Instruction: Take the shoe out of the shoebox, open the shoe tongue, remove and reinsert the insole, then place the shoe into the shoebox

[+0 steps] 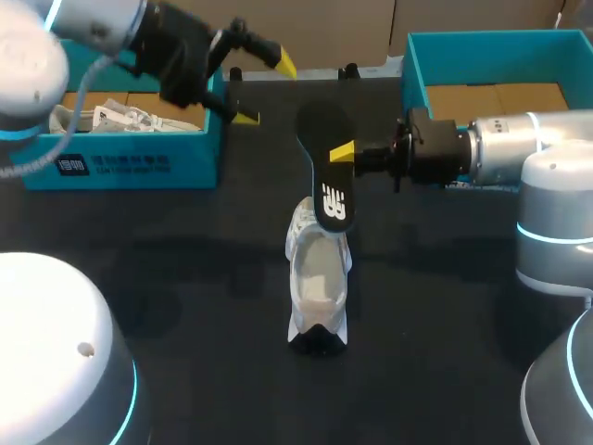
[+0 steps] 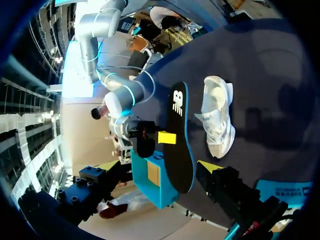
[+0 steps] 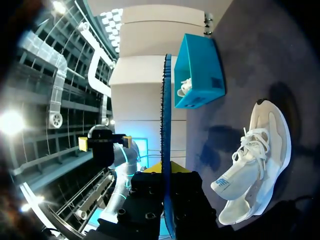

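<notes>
above the white shoe (image 1: 318, 278), the right gripper (image 1: 344, 153) pinches the black insole (image 1: 325, 130) (left gripper (image 1: 267, 91) spread wide, empty); reinsertion likely needs its lower end aligned with the opening.

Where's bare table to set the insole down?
Bare black table on both sides of the white sneaker: left, in front of the teal shoebox; right, nearer than the right arm. Crowded behind the sneaker: black insole shut in right gripper, open left gripper.

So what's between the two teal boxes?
Head view: the black insole, pinched in the right gripper, with the left gripper open beside it.
</notes>
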Robot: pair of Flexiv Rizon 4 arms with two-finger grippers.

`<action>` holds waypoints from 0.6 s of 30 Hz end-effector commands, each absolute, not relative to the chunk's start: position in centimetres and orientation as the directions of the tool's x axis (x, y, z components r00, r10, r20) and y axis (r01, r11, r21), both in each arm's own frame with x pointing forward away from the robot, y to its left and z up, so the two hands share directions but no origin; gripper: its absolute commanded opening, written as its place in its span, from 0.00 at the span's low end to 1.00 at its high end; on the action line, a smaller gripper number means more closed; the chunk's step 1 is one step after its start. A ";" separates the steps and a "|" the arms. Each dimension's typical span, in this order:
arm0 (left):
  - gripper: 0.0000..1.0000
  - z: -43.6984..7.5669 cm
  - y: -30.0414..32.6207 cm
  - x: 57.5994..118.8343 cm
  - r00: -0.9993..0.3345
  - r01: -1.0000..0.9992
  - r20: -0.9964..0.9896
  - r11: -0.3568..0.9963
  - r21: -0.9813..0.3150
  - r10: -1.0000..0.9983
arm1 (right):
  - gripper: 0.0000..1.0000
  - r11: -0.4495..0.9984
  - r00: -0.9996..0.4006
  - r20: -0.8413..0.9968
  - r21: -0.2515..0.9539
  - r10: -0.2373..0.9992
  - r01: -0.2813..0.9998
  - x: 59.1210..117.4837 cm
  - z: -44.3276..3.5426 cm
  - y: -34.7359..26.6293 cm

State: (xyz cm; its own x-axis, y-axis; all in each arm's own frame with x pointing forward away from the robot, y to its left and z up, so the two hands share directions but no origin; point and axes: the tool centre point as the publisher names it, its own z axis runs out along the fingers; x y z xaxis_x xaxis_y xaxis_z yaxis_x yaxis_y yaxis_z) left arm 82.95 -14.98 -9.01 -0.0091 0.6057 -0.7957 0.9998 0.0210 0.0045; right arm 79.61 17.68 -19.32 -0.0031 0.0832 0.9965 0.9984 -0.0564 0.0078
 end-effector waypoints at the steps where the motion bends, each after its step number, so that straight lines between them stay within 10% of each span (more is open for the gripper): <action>1: 1.00 -8.6 -16.7 85.6 -0.015 0.996 -0.365 -0.018 -0.086 0.931 | 0.00 -0.059 -0.003 0.996 0.008 0.084 0.998 79.6 -19.4 17.8; 4: 1.00 -8.6 -17.2 85.5 -0.004 0.999 -0.263 -0.009 -0.049 0.965 | 0.00 -0.059 -0.003 0.996 0.008 0.084 0.998 79.6 -19.4 17.8; 6: 1.00 -7.8 -17.4 85.8 0.004 0.958 -0.034 0.007 0.287 0.999 | 0.00 -0.059 -0.003 0.996 0.008 0.084 0.998 79.6 -19.4 17.8; 18: 1.00 -8.2 -19.1 86.5 -0.020 0.980 0.039 0.011 0.199 0.999 | 0.00 -0.059 -0.003 0.996 0.008 0.084 0.998 79.6 -19.4 17.8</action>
State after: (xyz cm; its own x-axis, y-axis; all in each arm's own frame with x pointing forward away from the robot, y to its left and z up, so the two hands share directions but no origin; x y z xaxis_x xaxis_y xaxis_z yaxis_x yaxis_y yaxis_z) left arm 86.61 -17.69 -7.95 0.0672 0.9199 -0.3864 0.9847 0.0014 0.1745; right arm 79.65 17.70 -19.38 -0.0029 0.0813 0.9967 0.9984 -0.0562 0.0075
